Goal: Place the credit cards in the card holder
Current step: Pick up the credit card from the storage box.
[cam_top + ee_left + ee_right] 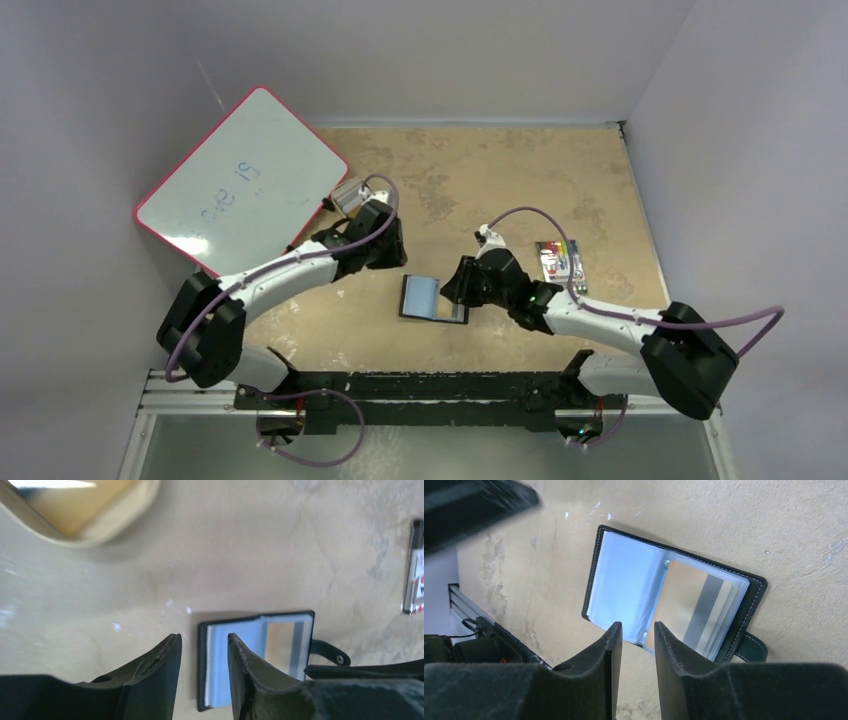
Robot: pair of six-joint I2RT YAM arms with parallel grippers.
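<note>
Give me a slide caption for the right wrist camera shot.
Right gripper hovers, empty, above the open card holder, one striped credit card tucked inside.

Black card holder (433, 298) open and flat on tan surface (500, 180), blue lining upward, snap tab (751, 647) sticking out from one edge. Gold-orange credit card (694, 607) with dark stripe, tucked inside the tab-side half.

White arm links (290, 268) joining black joint housings; purple cables (530, 211) looping alongside; left gripper (202, 639) showing scuffed black fingers (250, 670).
</note>
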